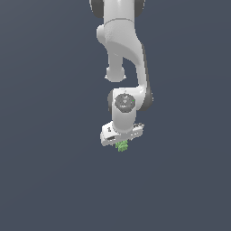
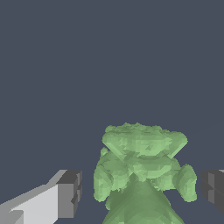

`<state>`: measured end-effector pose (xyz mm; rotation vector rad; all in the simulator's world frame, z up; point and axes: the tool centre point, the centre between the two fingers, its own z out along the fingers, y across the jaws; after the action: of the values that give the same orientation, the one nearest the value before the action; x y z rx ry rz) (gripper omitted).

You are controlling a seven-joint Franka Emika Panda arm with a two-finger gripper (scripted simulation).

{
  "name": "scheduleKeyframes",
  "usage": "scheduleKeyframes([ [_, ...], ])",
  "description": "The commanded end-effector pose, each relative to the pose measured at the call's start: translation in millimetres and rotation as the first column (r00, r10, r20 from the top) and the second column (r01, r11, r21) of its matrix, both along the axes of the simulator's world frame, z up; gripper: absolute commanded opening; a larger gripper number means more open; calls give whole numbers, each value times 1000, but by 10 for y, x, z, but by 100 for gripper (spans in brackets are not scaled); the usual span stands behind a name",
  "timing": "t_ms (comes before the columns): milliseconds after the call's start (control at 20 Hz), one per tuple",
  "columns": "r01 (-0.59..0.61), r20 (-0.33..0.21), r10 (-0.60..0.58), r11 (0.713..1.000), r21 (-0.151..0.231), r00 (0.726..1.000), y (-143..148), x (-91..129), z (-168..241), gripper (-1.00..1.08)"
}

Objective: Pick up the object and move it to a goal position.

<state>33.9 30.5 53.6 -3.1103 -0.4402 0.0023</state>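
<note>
The object (image 2: 142, 170) is a small bright-green lumpy thing. In the wrist view it sits between my two dark finger pads (image 2: 70, 192). A narrow gap shows on the side of the pad on the white finger. The other pad (image 2: 213, 188) stands almost against the object. My gripper (image 2: 142, 194) is open around it. In the exterior view the white arm hangs down in the middle, and the object (image 1: 122, 146) peeks out just under the white hand of the gripper (image 1: 122, 143). The fingers themselves are hardly visible there.
A plain dark blue-grey surface (image 1: 54, 180) fills both views. No other object, container or edge shows.
</note>
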Motion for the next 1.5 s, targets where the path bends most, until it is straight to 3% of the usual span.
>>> scheduleKeyframes([
  [0, -1, 1, 1, 1000, 0, 1000, 1, 3, -92, 100],
  [200, -1, 1, 1, 1000, 0, 1000, 0, 16, -126, 100],
  [250, -1, 1, 1, 1000, 0, 1000, 0, 16, -126, -100],
  [950, -2, 2, 2, 1000, 0, 1000, -42, 8, -84, -100],
  [1450, -2, 2, 2, 1000, 0, 1000, -595, -123, 351, -100],
])
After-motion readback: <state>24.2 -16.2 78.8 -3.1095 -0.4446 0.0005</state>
